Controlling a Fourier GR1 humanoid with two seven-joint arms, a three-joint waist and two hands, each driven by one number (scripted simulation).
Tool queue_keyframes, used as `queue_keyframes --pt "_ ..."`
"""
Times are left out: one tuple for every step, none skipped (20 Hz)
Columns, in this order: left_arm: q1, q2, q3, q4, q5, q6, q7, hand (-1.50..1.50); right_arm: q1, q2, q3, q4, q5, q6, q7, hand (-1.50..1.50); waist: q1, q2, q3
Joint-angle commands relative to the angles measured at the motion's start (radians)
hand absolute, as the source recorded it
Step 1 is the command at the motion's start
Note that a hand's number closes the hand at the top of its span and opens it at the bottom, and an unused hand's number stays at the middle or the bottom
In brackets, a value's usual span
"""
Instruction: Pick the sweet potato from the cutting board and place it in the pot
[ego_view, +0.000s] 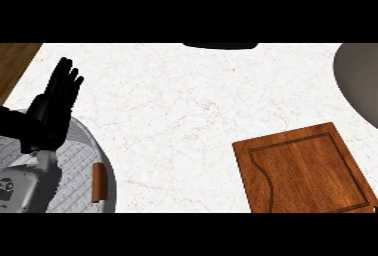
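White marble counter (184, 115), cutting board (306, 172) near right, bare.
Left hand (55, 102) fingers straight above pot (103, 170); sweet potato unseen, risk: nothing to grasp.

One view only, from the robot's head, looking steeply down on the white surface (184, 115). The left robot hand (55, 105) enters from the lower left edge, close under the camera; the cutting board (306, 172) lies well to its right, cut by the lower right edge.
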Motion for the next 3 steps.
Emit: queue_keyframes --pt "-0.002 -0.007 0.001 0.006 -0.003 0.003 -0.011 0.00 0.029 -0.009 0.001 -0.001 -0.003 0.142 -0.105 -1.50 -0.003 0.003 0.002" --pt "-0.023 0.001 0.014 -0.001 0.015 -0.003 0.008 0.00 0.017 -0.014 -0.008 -0.004 -0.011 0.125 -0.092 -1.50 0.003 0.005 0.003" --pt "-0.005 0.005 0.008 -0.006 0.009 -0.012 -0.001 0.00 0.031 -0.014 -0.008 -0.003 -0.013 0.140 -0.097 -1.50 0.002 0.000 0.002"
